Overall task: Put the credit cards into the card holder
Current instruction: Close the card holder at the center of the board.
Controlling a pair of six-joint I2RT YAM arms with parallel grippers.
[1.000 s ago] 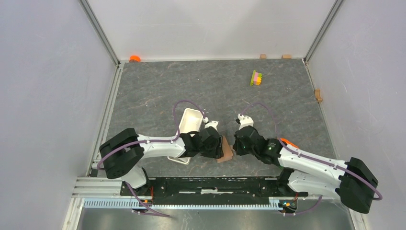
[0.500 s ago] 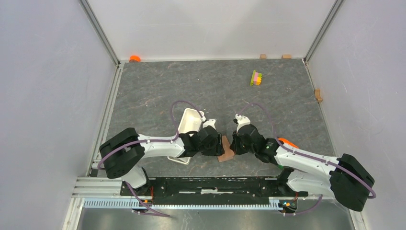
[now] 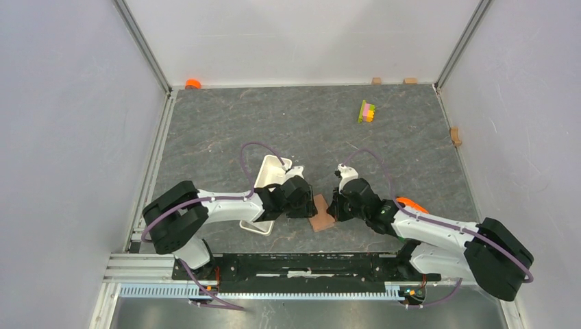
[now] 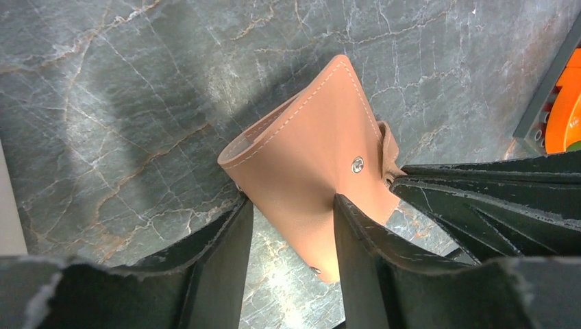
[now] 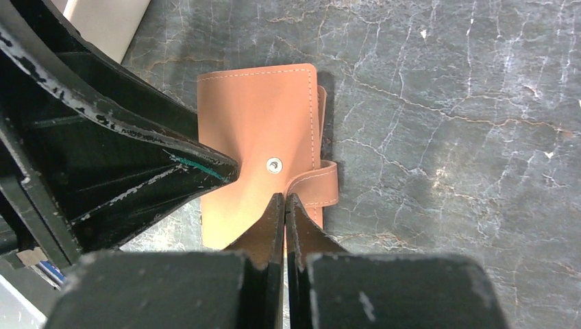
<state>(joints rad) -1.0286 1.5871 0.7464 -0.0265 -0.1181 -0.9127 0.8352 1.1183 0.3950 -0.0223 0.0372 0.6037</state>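
Note:
The card holder [image 3: 320,214] is a brown leather wallet with a metal snap [image 4: 357,164] and a strap, lying on the grey table between both wrists. My left gripper [image 4: 291,199] is open, and its fingers [image 4: 226,260] straddle the wallet's near corner. My right gripper [image 5: 284,197] is shut, with its tips on the wallet [image 5: 257,116] just below the snap, beside the strap [image 5: 322,188]. Whether those tips pinch any leather cannot be told. From above, the left gripper [image 3: 306,205] and the right gripper [image 3: 334,205] face each other across the wallet. The credit cards are out of view.
A long white tray [image 3: 268,175] lies at an angle, partly under my left arm. Far back are a coloured block stack [image 3: 368,111], an orange object [image 3: 193,83] and small wooden blocks [image 3: 376,80] near the walls. The arms' base rail [image 3: 301,267] runs along the near edge.
Both wrists have shifted slightly. The left jaws have narrowed a little. The white tray has not moved.

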